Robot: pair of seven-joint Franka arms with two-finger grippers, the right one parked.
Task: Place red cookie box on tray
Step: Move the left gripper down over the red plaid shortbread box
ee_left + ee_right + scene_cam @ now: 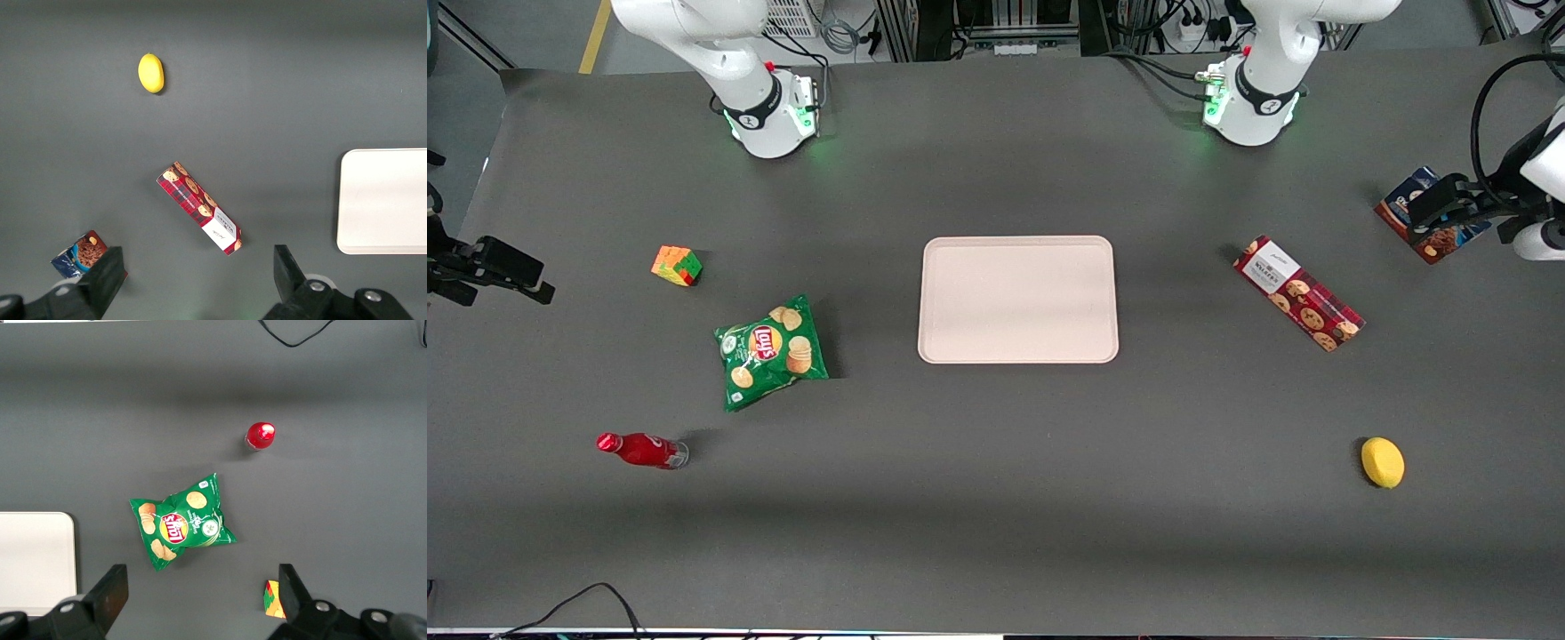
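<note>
Dark-red tartan marks the red cookie box (1299,292) (199,206), which lies flat on the grey desk (996,498) at the centre right of the front frame, set at a slant with its white label end toward the top of the frame. It is well apart from the tray (1018,299) (383,200), a pale pinkish-beige rectangle at the middle of the frame with nothing on it.

The gripper (1423,212) (200,280) sits at the upper right edge of the front frame, above a blue and orange cookie package (1429,213) (81,253). Its fingers (288,270) are spread wide and hold nothing; in the left wrist view the red cookie box shows between them, lower down on the desk.

A lemon (1383,462) (151,72) rests at the lower right of the front frame, nearer the camera than the box. At the left of the frame are a green chip bag (772,350) (180,528), a puzzle cube (677,265) (275,600) above it, and a red bottle (642,450) (260,435) at lower left.
</note>
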